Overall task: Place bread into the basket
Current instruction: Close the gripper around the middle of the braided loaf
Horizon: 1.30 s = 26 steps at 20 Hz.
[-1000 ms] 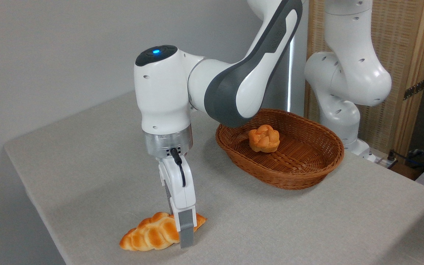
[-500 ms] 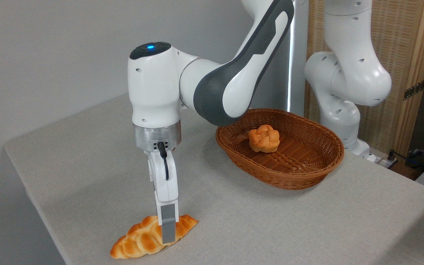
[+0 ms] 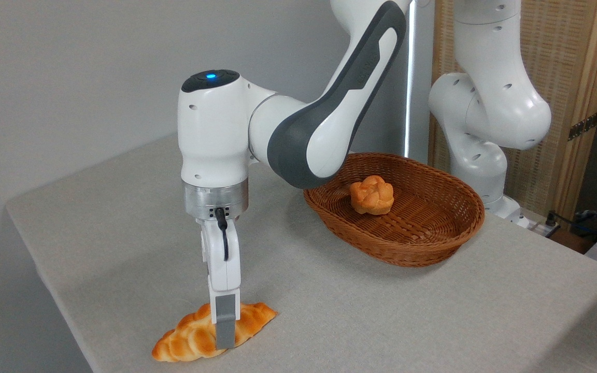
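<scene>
Grey cloth-covered table (image 3: 381, 311) against a plain grey wall, slatted wooden screen behind the arm's base at right. Cables and clutter at the far right edge, clear of the work.

Bread (image 3: 210, 331) lying flat near the front left edge of the table, long axis running diagonally. Well apart from the basket (image 3: 407, 248), which sits toward the back right. Small round knotted bun (image 3: 372, 194) already inside the basket, toward its rear left; not the item in question.

Gripper (image 3: 224, 334) lowered vertically over the middle of the bread, near finger (image 3: 225, 321) in front of the loaf's near side, tip down at table level. Far finger hidden behind loaf and near finger, so closure not confirmable: cannot tell whether clamped or merely straddling. Placement across the loaf's middle judged deliberate, for a balanced lift.

Task judged at the grasp stage; lift and carry to the basket not yet done. Risk noted: loaf close to the table edge.
</scene>
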Each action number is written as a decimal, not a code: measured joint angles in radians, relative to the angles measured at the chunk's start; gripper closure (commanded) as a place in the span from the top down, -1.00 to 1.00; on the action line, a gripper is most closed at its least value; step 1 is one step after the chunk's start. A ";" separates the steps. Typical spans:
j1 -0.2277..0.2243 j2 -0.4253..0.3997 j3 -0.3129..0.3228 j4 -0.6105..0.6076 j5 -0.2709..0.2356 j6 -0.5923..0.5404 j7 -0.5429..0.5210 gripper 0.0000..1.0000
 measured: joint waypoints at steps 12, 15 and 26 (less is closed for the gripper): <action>0.002 0.000 0.002 0.000 0.000 0.000 0.000 0.10; 0.002 0.000 0.002 0.000 0.000 0.000 0.000 0.10; 0.005 -0.002 0.004 0.001 -0.001 -0.005 0.000 0.10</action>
